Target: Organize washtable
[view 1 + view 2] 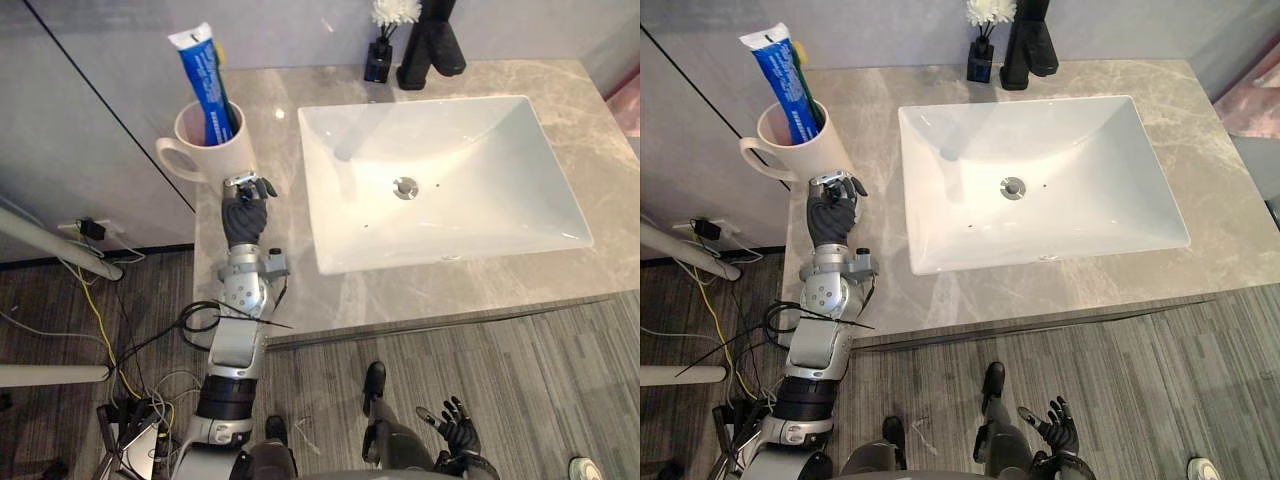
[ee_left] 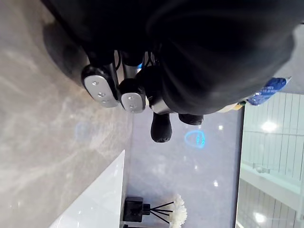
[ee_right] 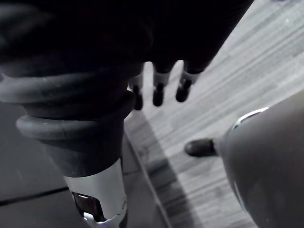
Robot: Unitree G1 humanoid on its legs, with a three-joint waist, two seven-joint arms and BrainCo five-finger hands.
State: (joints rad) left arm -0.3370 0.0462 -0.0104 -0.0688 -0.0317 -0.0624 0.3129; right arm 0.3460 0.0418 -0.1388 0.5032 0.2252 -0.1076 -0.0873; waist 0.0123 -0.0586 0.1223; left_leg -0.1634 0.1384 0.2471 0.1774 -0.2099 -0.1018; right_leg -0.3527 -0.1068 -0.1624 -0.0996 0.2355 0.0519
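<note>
A cream mug [image 1: 205,150] stands at the back left corner of the grey marble countertop [image 1: 590,130]. A blue toothpaste tube [image 1: 205,85] sticks up out of it, with a thin green stick beside the tube. My left hand [image 1: 243,212] rests on the counter just in front of the mug, with its fingers [image 2: 99,88] curled and holding nothing. My right hand [image 1: 458,428] hangs low over the wood floor in front of the counter, its fingers [image 3: 159,90] straight and spread.
A white rectangular sink [image 1: 480,140] fills the middle of the counter. Behind it stand a black faucet [image 1: 430,45] and a small black vase with a white flower [image 1: 378,60]. A grey wall panel runs along the counter's left edge.
</note>
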